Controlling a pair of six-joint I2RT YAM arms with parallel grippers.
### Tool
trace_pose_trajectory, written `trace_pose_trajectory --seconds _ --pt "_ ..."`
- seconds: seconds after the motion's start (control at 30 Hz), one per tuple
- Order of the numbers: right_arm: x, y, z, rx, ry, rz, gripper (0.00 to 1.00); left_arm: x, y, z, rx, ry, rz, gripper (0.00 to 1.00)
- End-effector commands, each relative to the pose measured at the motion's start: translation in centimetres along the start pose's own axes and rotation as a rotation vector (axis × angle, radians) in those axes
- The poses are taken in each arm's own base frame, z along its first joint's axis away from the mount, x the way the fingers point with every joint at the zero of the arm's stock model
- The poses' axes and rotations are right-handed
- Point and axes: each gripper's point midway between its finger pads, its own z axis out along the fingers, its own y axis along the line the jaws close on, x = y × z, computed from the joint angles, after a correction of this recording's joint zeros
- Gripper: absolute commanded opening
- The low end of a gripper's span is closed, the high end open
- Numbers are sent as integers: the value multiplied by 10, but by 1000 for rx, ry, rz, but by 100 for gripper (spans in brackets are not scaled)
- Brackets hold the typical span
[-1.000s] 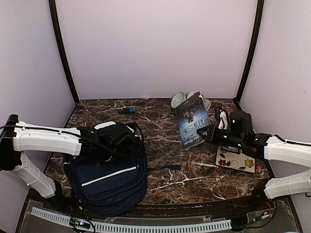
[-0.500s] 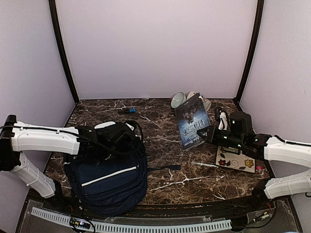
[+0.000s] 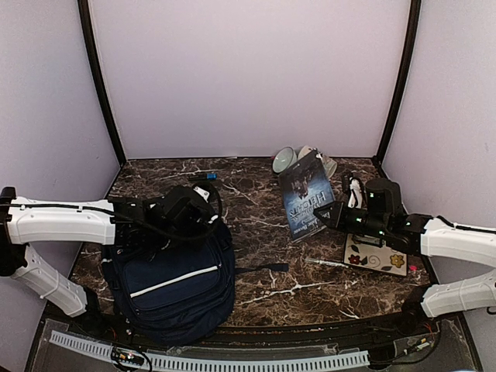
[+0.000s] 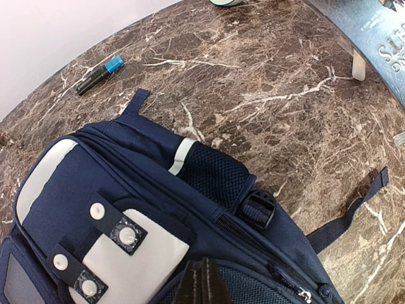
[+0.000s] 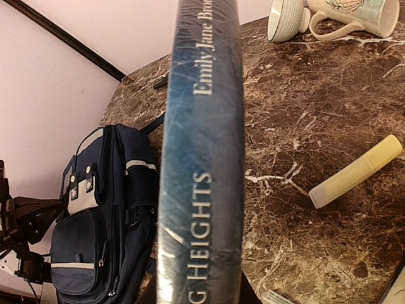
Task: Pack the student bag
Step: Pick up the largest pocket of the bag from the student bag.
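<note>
The student bag [image 3: 174,279] lies flat on the marble table [image 3: 256,232], front pockets up, its top end under the left gripper [image 4: 202,283]. That claw's 2 fingers are pressed together in the air above the bag; whether anything is pinched between them cannot be told. To the right of the bag, well apart, the right gripper [image 3: 332,214] pinches a blue book [image 3: 307,194], held upright. A blue-capped marker [image 4: 99,73] lies beyond the bag's top.
</note>
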Motion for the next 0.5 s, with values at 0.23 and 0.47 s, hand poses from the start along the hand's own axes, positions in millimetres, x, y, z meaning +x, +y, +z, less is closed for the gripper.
trace_pose_trajectory --seconds 0.23,0.47 --pt "-48 36 -25 -125 -218 -45 0 -37 -2 -7 65 -124 -61 0" --pt "-50 37 -31 -125 -231 -49 0 -39 -1 -10 66 -129 -62 0"
